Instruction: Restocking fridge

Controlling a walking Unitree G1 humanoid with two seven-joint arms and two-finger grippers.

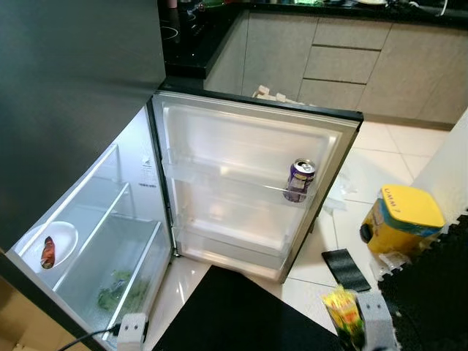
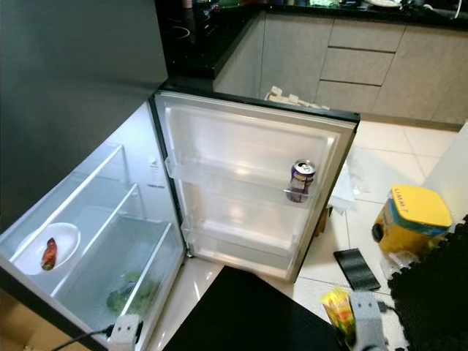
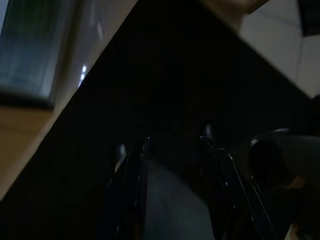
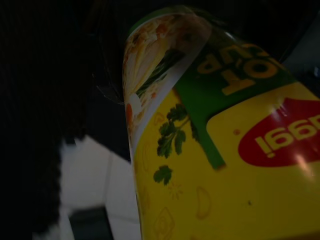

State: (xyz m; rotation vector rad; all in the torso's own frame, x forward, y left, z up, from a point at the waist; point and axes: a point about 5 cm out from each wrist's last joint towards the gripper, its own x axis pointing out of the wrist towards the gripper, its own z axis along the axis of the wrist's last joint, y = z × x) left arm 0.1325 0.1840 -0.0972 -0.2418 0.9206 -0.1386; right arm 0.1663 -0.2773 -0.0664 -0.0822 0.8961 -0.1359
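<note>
- Standing wide open, the fridge [image 1: 110, 241] shows its lit white interior, and its door [image 1: 248, 183] is swung out toward the kitchen floor.
- On the middle door shelf [image 1: 219, 179] a purple drink can [image 1: 300, 180] stands upright at the right end — the shelves above and below it hold nothing visible.
- Inside the fridge, a white plate [image 1: 51, 245] sits on a glass shelf at the left, with a reddish-orange piece of food [image 1: 47, 252] lying on it.
- Lower down, leafy greens [image 1: 117, 289] lie in the clear drawer at the bottom of the compartment.
- The right gripper [image 2: 351, 322] sits low at the bottom right of the head views, its fingers clamped on a yellow and green cup noodle container [image 4: 220, 150]; the right wrist view shows the label close up, with a red logo, herb drawings and a picture of noodles.
- The cup [image 1: 344, 311] is well apart from the fridge, held above a black surface [image 1: 241, 314] in front of the robot.
- The left gripper [image 3: 172, 195] appears in its dark wrist view with the two black fingers spread apart and nothing between them — it hangs near the black surface.
- On the tiled floor to the right of the door stand a yellow tub [image 1: 402, 219] with a blue label and a flat black object [image 1: 346, 269] beside it.
- Grey kitchen cabinets [image 1: 351, 58] run along the back under a dark countertop [image 1: 197, 51].
</note>
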